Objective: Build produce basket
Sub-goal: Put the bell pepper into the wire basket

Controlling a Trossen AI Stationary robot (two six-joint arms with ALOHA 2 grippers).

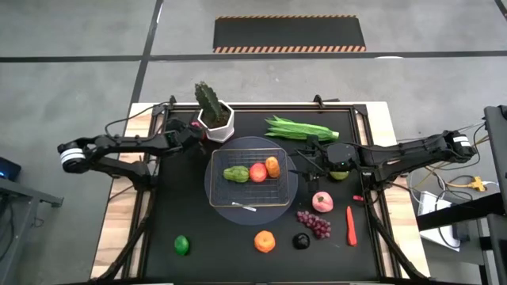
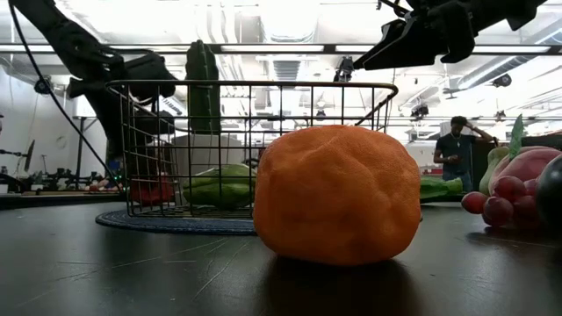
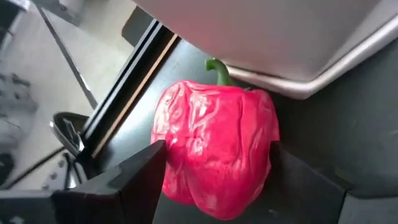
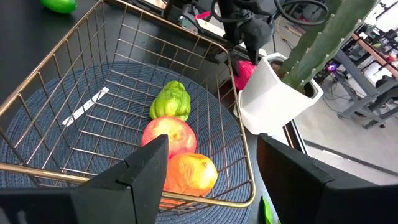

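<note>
The wire basket (image 1: 215, 190) stands mid-table on a round grey mat and holds a green, a red (image 4: 171, 135) and an orange piece of produce. A red pepper (image 3: 214, 124) lies on its side on the table, beside the white cactus pot (image 1: 216, 121). My left gripper (image 1: 193, 127) is open, slanting down over the pepper, with one finger on each side of it. My right gripper (image 1: 306, 163) hovers open and empty above the basket's right rim (image 4: 245, 155). More produce lies around the basket, with a big orange (image 2: 338, 193) at the near edge. My left gripper's fingers (image 3: 140, 177) stand close against the two sides of the red pepper, coming slanting down from the table's left. I cannot tell whether they touch it. The pepper rests on the table.
Green beans (image 1: 301, 127) lie behind the basket. A green fruit (image 1: 341, 173) sits under my right arm. A pink fruit (image 1: 322, 201), grapes (image 1: 314, 223), a red chili (image 1: 351, 226) and a dark fruit (image 1: 301, 241) lie near right, a lime (image 1: 182, 245) near left. A person (image 2: 457, 149) stands beyond the table.
</note>
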